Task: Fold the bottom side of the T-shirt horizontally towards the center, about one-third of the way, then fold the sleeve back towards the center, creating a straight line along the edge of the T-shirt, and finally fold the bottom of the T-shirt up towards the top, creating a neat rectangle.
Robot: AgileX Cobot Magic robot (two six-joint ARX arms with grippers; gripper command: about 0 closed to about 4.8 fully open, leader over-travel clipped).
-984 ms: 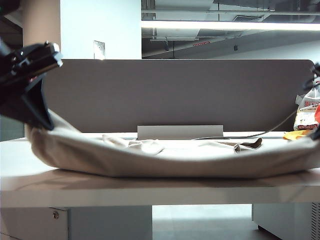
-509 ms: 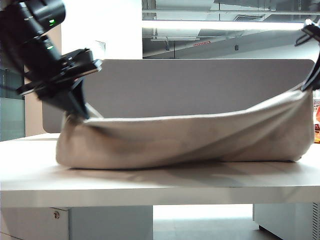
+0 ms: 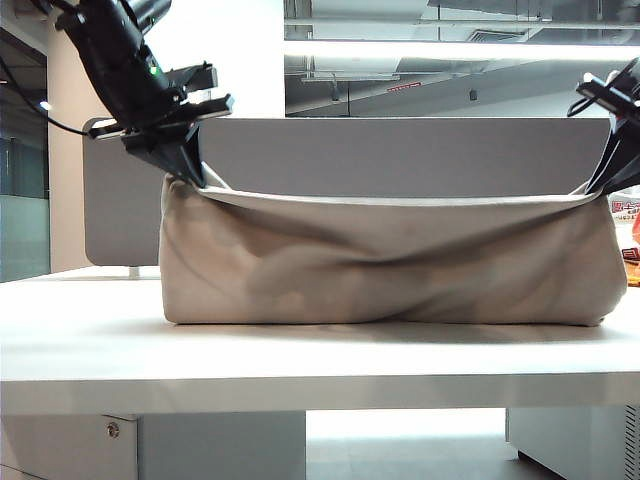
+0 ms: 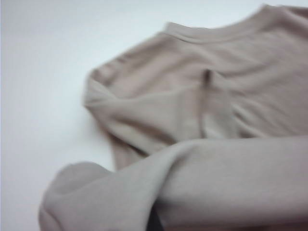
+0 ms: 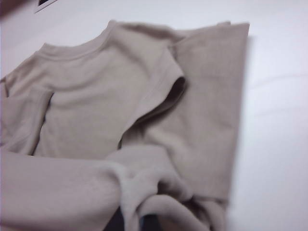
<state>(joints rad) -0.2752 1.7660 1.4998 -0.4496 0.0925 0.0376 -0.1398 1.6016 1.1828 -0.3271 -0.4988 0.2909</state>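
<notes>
The beige T-shirt (image 3: 380,260) hangs like a curtain between my two grippers, its lower part resting on the white table (image 3: 300,365). My left gripper (image 3: 184,172) is shut on the shirt's raised edge at the upper left. At the far right my right gripper (image 3: 600,182) is shut on the other end of that edge. The left wrist view shows the collar (image 4: 216,32) and a sleeve (image 4: 144,103) lying flat, with lifted cloth (image 4: 202,183) covering the jaws. Bunched fabric (image 5: 159,199) likewise hides the jaws in the right wrist view, beyond it the collar (image 5: 72,52) and a sleeve (image 5: 161,94).
A grey partition panel (image 3: 400,150) stands along the back of the table. A printed packet (image 3: 628,212) shows at the right edge behind the shirt. Bare tabletop lies in front of the shirt up to the front edge (image 3: 300,395).
Both grippers have risen with the shirt's edge. The left one has moved up and to the right. The sagging edge has been pulled into a nearly straight line.
</notes>
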